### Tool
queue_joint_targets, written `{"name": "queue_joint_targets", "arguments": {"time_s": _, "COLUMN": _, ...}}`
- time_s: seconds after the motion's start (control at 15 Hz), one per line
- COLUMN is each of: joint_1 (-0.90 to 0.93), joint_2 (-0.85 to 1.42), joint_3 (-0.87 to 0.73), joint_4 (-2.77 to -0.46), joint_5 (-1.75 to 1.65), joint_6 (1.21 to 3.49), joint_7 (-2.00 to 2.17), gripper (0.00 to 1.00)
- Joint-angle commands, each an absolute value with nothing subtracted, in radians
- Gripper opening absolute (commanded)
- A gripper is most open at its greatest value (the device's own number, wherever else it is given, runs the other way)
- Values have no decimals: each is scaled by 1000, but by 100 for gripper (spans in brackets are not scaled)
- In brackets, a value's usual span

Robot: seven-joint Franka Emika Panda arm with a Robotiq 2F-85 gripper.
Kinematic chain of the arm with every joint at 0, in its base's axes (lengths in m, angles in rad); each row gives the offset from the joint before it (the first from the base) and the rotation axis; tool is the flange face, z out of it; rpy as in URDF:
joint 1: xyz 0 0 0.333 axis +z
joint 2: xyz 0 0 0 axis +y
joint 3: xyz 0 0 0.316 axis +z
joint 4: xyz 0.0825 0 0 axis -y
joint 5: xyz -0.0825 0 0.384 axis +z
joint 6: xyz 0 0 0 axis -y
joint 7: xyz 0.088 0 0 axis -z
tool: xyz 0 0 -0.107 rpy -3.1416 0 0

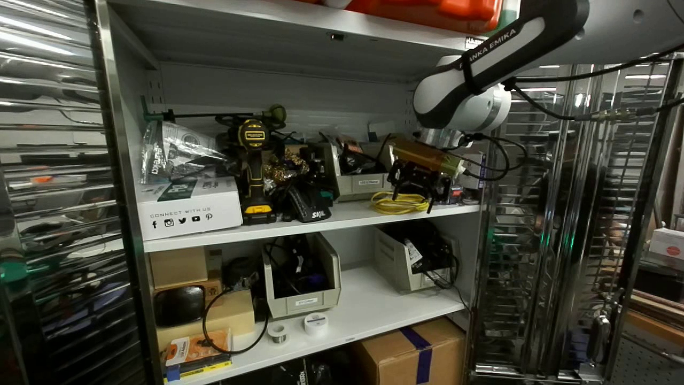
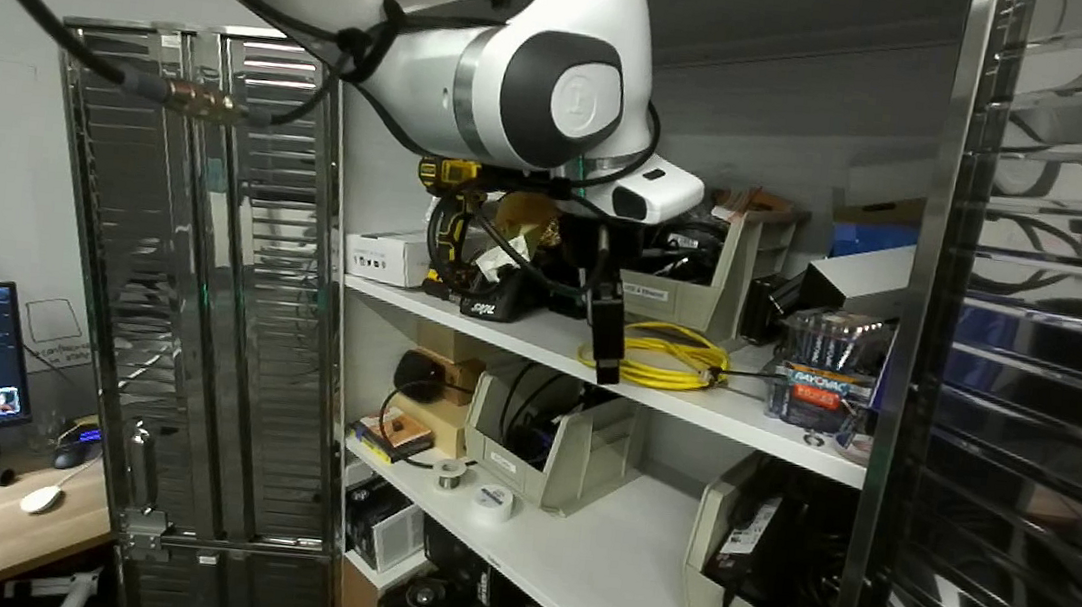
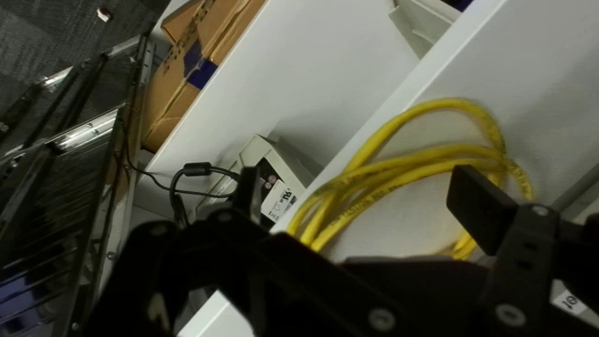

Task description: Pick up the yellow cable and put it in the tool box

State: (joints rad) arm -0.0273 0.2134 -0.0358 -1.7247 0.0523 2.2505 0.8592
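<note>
The yellow cable (image 1: 398, 205) is a flat coil near the front edge of the middle shelf, and it shows in both exterior views (image 2: 662, 378). In the wrist view the cable (image 3: 416, 160) lies across the gap between my fingers. My gripper (image 1: 412, 200) is open and empty, just above the coil. In the wrist view of the gripper (image 3: 362, 199), the right finger is over the coil. The left finger is out past the shelf edge. I cannot tell whether a finger touches the cable. I cannot make out the tool box for certain in any view.
A grey bin (image 1: 366, 184) stands behind the cable. A black-and-yellow drill (image 1: 255, 160), a black SKIL item (image 1: 310, 202) and a white carton (image 1: 189, 206) stand along the same shelf. A battery pack (image 2: 816, 383) is beside the cable. Metal cabinet doors flank the shelves.
</note>
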Motion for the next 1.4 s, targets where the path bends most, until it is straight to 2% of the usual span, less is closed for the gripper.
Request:
{"name": "queue_joint_targets", "arguments": {"time_s": 0.0, "joint_1": -23, "joint_2": 215, "joint_3": -65, "joint_4": -1715, "joint_5": 53, "joint_6": 2222, "joint_7": 878, "gripper": 100}}
{"name": "queue_joint_targets", "arguments": {"time_s": 0.4, "joint_1": -9, "joint_2": 235, "joint_3": -75, "joint_4": -1696, "joint_5": 41, "joint_6": 2342, "joint_7": 901, "gripper": 100}}
{"name": "queue_joint_targets", "arguments": {"time_s": 0.87, "joint_1": 20, "joint_2": 294, "joint_3": -84, "joint_4": -1674, "joint_5": 1, "joint_6": 2298, "joint_7": 938, "gripper": 100}}
{"name": "queue_joint_targets", "arguments": {"time_s": 1.0, "joint_1": 26, "joint_2": 295, "joint_3": -85, "joint_4": -1673, "joint_5": -16, "joint_6": 2292, "joint_7": 951, "gripper": 74}}
{"name": "queue_joint_targets", "arguments": {"time_s": 1.33, "joint_1": 53, "joint_2": 251, "joint_3": -82, "joint_4": -1684, "joint_5": -77, "joint_6": 2281, "joint_7": 1002, "gripper": 35}}
